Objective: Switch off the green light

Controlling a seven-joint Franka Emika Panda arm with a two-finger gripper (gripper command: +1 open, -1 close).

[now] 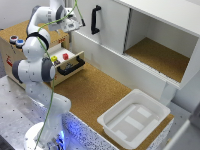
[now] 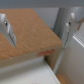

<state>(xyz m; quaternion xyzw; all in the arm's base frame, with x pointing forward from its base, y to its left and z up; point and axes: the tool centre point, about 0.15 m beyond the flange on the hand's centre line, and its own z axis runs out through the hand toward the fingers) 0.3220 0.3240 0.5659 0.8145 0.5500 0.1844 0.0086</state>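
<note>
Green light (image 1: 55,61) far below claw (image 1: 74,23)

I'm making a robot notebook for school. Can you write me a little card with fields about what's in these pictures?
robot: white Franka arm, gripper raised near the cabinet
jaws: apart, holding nothing
box: wooden box with coloured buttons on top and a black handle in front
green light: cannot tell if lit
cabinet: white cabinet, open shelf, black door handle
tray: white plastic tray on the cork tabletop

Ext view: high, angled down, wide over arm (image 1: 37,65) + cabinet (image 1: 150,35). Wrist view: close, facing wooden box top (image 2: 30,37); both share box.
</note>
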